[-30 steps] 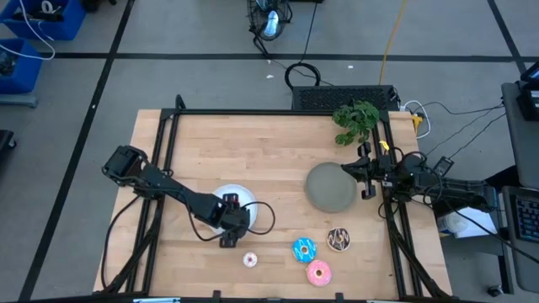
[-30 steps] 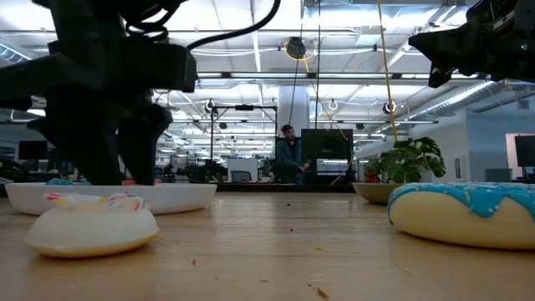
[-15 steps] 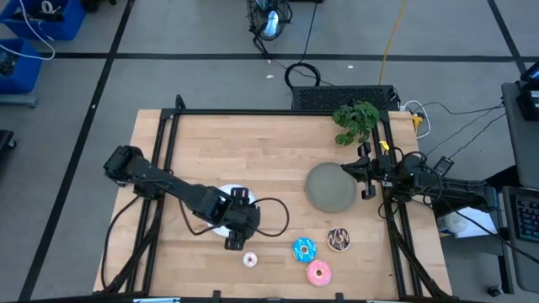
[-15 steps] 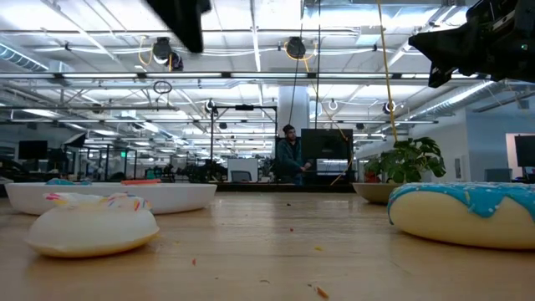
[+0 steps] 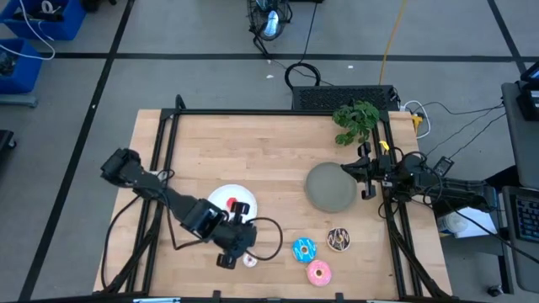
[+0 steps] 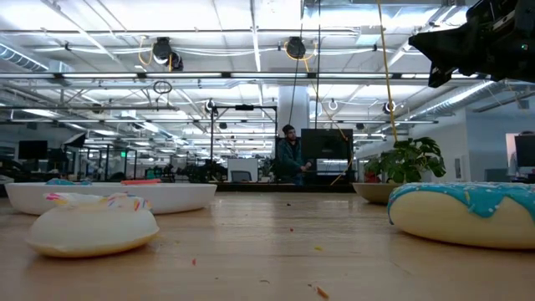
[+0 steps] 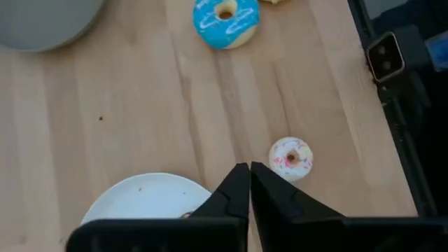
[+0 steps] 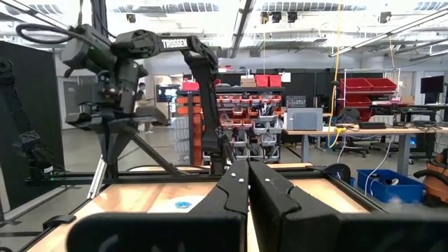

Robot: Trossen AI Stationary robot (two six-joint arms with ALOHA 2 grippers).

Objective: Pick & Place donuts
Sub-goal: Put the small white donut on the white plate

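Overhead, my left claw (image 5: 227, 259) — fingers pressed together, empty — half hides whitish donut (image 5: 250, 260); white plate (image 5: 221, 199) partly masked by arm; red donut (image 5: 233, 204) visible.

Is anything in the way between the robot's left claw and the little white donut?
No. The left gripper, shut and empty, is well above the small whitish donut, with only open air between them.

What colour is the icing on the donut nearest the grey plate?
Dark chocolate brown with pale streaks, on the larger ring donut beside the grey round plate; clearest in the high view.
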